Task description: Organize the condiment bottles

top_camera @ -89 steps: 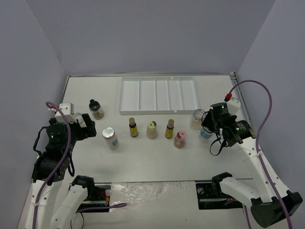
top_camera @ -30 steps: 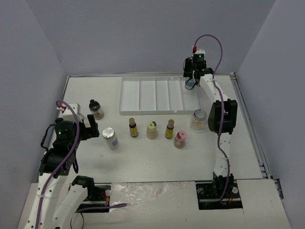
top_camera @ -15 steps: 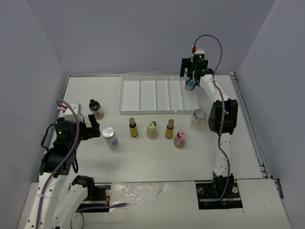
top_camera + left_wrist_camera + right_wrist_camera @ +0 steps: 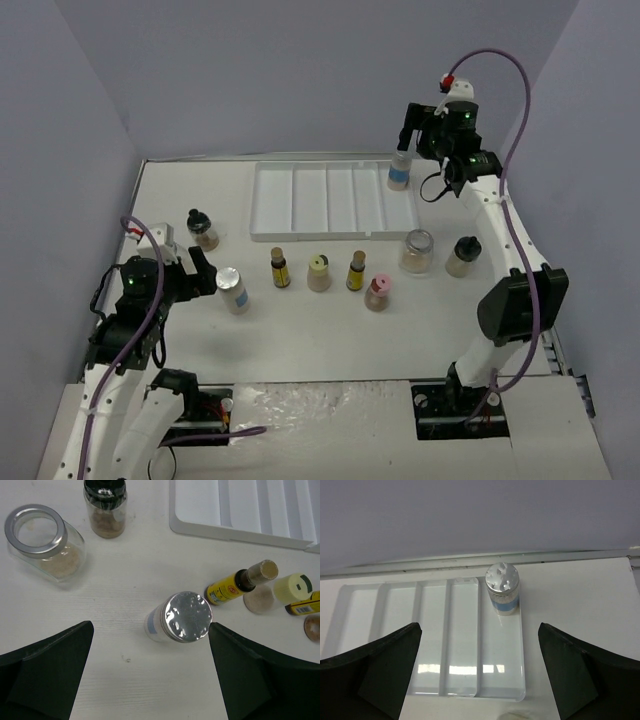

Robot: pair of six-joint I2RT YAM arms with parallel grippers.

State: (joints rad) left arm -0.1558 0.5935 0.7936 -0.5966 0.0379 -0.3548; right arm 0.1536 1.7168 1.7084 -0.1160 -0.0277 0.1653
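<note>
Of the condiment bottles, a blue-labelled one [image 4: 398, 172] [image 4: 502, 595] stands upright at the far end of the white tray's [image 4: 300, 232] [image 4: 500, 696] rightmost compartment. My right gripper [image 4: 420, 140] [image 4: 479, 626] hangs open above and behind it, holding nothing. A silver-capped, blue-labelled bottle [image 4: 232, 290] [image 4: 182, 617] stands on the table just ahead of my open left gripper [image 4: 203, 274] [image 4: 151, 629], untouched. In a row before the tray stand an amber bottle [image 4: 280, 267], a yellow-capped one [image 4: 318, 272], a second amber one [image 4: 356, 270] and a pink-capped one [image 4: 377, 292].
A black-capped bottle [image 4: 203, 229] [image 4: 105, 507] stands at the left. Beside it stands a clear jar of tan powder [image 4: 42, 542]. Another clear jar [image 4: 416, 251] and a black-capped jar [image 4: 462, 256] stand right of the row. Purple-grey walls close in three sides.
My right gripper opened and let go of the blue-labelled bottle in the tray, then lifted and drew back to the right. The left gripper edged slightly toward the silver-capped bottle.
</note>
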